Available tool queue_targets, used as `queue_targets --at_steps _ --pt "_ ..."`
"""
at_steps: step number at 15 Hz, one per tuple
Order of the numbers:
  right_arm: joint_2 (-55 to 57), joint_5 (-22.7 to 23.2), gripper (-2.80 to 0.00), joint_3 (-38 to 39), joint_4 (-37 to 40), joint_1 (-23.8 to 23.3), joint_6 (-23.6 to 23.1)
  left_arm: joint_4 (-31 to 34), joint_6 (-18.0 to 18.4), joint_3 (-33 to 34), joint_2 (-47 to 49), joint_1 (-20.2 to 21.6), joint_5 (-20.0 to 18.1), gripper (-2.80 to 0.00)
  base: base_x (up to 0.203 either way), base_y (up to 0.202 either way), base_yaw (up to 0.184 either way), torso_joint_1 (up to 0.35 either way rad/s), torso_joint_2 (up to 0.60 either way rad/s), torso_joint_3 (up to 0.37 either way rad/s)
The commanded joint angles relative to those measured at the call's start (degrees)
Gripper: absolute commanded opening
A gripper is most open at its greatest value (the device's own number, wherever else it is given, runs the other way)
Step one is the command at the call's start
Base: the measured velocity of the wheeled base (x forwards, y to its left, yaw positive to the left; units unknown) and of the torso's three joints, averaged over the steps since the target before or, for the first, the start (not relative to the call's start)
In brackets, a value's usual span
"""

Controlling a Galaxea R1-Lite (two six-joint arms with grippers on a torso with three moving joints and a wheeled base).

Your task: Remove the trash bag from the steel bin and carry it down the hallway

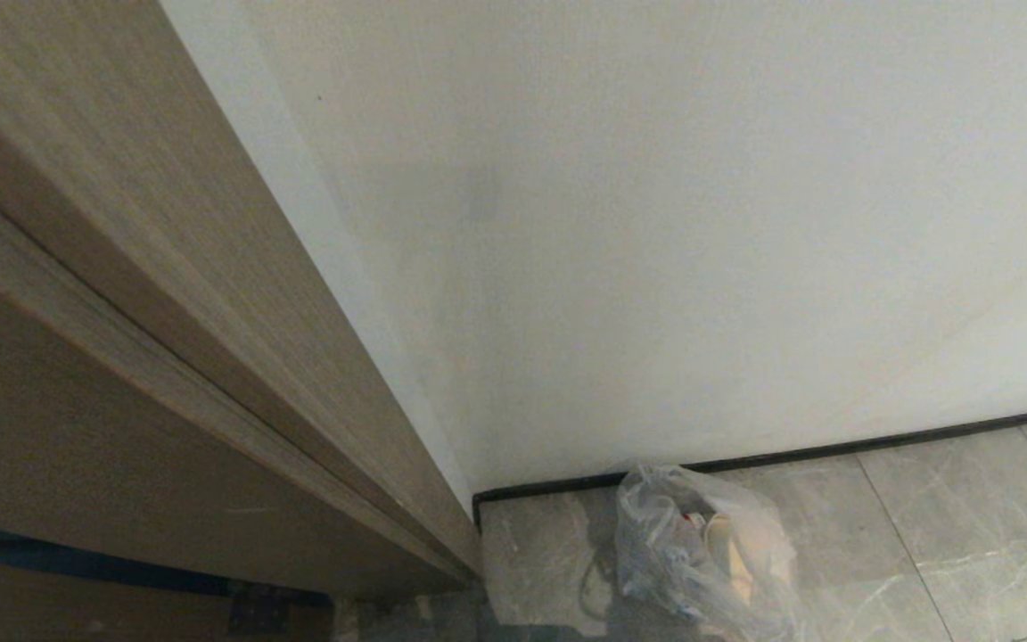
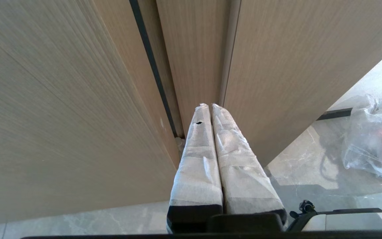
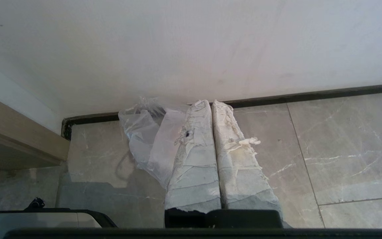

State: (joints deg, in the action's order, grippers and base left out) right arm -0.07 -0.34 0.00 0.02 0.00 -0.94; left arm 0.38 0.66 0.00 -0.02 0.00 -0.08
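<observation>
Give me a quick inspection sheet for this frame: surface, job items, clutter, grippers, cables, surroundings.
Surface: grey marbled tile floor, shadowed near the door frame.
Job's things: trash bag lies on the floor close to the wall's baseboard, pale scraps showing through; held by neither gripper. Steel bin: nothing seen.
Clutter: nothing seen.
Grippers: left gripper jaws shut, empty, facing the wooden door frame; right gripper jaws shut, empty, with the bag beyond it, wrapping frayed.
Cables: nothing seen.
Surroundings: pale plain wall, dark baseboard, brown wooden door frame on the robot's left.
</observation>
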Motion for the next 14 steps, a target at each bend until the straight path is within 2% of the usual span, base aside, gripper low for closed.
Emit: queue_targets --at_steps 1,4,8,14 --pt "0.1 0.0 -2.8 0.1 0.0 0.0 0.0 0.1 0.2 0.0 0.0 0.0 -0.1 -2.8 0.0 0.0 0.0 0.0 0.0 0.0" --pt "0.1 0.0 -2.8 0.1 0.0 0.0 0.0 -0.1 0.7 0.0 -0.1 0.0 0.0 -2.8 0.0 0.0 0.0 0.0 0.0 0.0" --pt "0.1 0.0 -2.8 0.1 0.0 0.0 0.0 -0.1 -0.5 0.0 0.0 0.0 0.1 -2.8 0.0 0.0 0.0 0.001 0.0 0.019" --pt "0.1 0.0 -2.8 0.1 0.1 0.0 0.0 -0.1 -0.6 0.0 0.0 0.0 0.1 -2.8 0.0 0.0 0.0 0.002 0.0 0.176"
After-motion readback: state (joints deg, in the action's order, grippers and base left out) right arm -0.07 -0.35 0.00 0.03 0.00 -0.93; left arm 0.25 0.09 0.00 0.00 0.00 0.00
